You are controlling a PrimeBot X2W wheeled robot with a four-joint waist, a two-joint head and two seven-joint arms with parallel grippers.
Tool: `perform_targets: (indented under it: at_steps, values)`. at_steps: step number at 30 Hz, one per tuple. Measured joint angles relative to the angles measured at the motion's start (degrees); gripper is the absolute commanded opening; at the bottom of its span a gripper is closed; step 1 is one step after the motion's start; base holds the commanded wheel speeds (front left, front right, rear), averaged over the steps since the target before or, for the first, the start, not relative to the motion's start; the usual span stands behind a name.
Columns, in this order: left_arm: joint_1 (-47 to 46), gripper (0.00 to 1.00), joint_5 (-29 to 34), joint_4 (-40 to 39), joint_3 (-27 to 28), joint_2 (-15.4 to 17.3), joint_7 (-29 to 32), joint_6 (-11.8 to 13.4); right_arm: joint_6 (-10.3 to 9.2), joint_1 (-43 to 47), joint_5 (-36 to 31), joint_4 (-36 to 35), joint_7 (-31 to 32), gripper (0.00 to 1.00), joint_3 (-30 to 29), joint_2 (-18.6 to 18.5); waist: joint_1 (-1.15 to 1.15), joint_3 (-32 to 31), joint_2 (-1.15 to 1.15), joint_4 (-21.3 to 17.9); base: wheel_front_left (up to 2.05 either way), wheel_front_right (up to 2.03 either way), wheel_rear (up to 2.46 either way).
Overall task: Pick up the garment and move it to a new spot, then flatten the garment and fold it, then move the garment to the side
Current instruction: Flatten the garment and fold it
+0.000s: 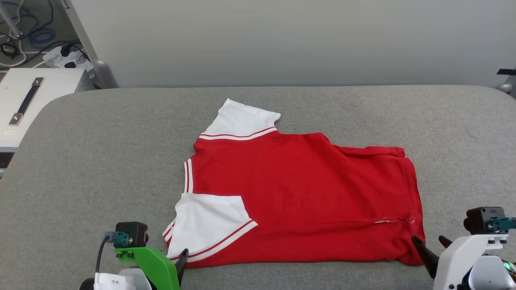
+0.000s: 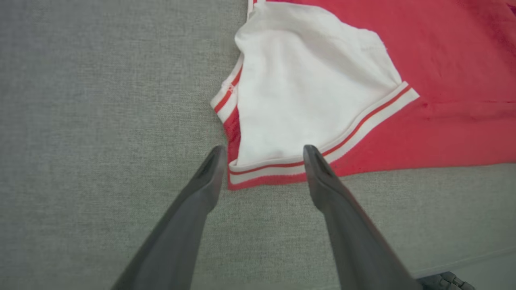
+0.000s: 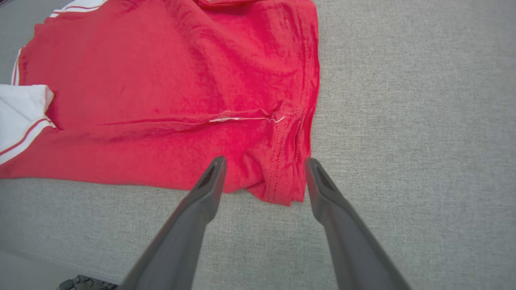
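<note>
The garment lies partly folded, plain red side up, in the middle of a grey fabric-covered surface. Beyond it is a pale wall, and off its collar end are a white case and a cabled power strip. The left gripper is spread open astride the garment's near sleeve corner, and the right gripper is spread open astride its near hem corner.

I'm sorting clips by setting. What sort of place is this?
Probably a robotics lab or workshop: a grey padded table against a plain wall, a power strip with loose cables on the floor, and a white equipment case beside the table.
</note>
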Motion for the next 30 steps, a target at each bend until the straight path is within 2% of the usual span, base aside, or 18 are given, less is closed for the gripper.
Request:
perform_targets:
  at_steps: [8,22,23,25,30]
  values:
    - [1.0,1.00,1.7,-2.3,-0.3,1.3,2.0,5.4,0.00,0.3,-0.8,-2.4,1.3,1.00,-0.5,1.0,0.00,2.5,0.00,-1.0,0.00,0.00,0.00]
    - [-0.8,1.00,2.0,3.6,-0.4,-0.3,0.8,5.3,0.00,-0.9,-1.3,-2.6,0.7,1.00,-0.7,1.7,0.00,7.4,0.00,-2.7,0.00,0.00,0.00]
    - [-0.9,0.93,1.9,4.0,-0.4,-0.3,0.8,5.0,0.00,-0.9,-1.3,-2.4,0.6,1.00,-0.7,1.7,0.00,7.4,0.00,-2.7,0.00,0.00,0.00]
    - [-1.2,0.00,1.9,4.5,-0.6,-0.4,1.0,4.4,0.00,-0.9,-1.4,-2.1,0.6,1.00,-0.6,1.7,0.00,7.2,0.00,-2.7,0.00,0.00,0.00]
    - [-1.4,0.00,1.0,4.6,-0.9,-1.2,1.0,3.3,0.00,-0.9,-2.9,-1.2,0.5,1.00,-0.7,1.3,0.00,6.3,0.00,-2.3,0.00,0.00,0.00]
